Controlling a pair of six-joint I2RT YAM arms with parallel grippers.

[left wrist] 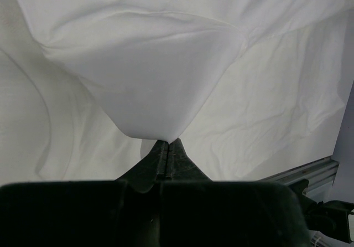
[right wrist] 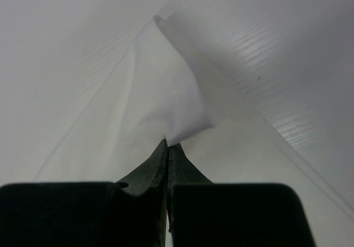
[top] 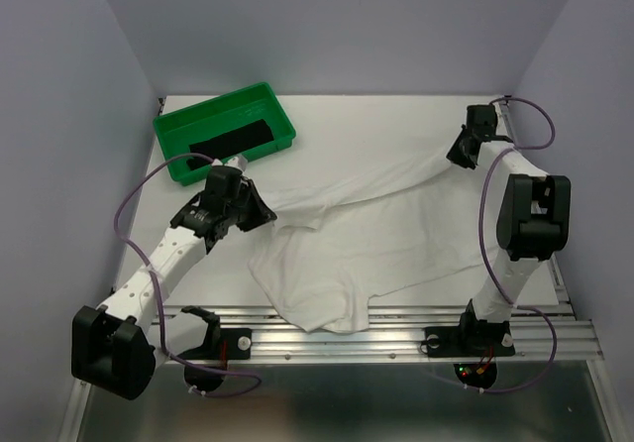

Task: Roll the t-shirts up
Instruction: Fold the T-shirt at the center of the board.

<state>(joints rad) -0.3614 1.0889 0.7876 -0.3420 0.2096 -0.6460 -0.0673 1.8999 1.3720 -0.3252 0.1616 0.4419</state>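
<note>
We see a white t-shirt (top: pixel 367 239) lying wrinkled across the middle of a white table (top: pixel 396 115), its near edge reaching the metal rail (top: pixel 555 333). Our left gripper (left wrist: pixel 167 143) is pinched tight on the shirt's left edge. Our right gripper (right wrist: pixel 167 143) is clamped on its far right corner, probably to pull the cloth flat before rolling. A green tray (top: pixel 198 125) holding a black strip (top: pixel 233 140) sits at the far left. Pale lilac walls enclose the table.
</note>
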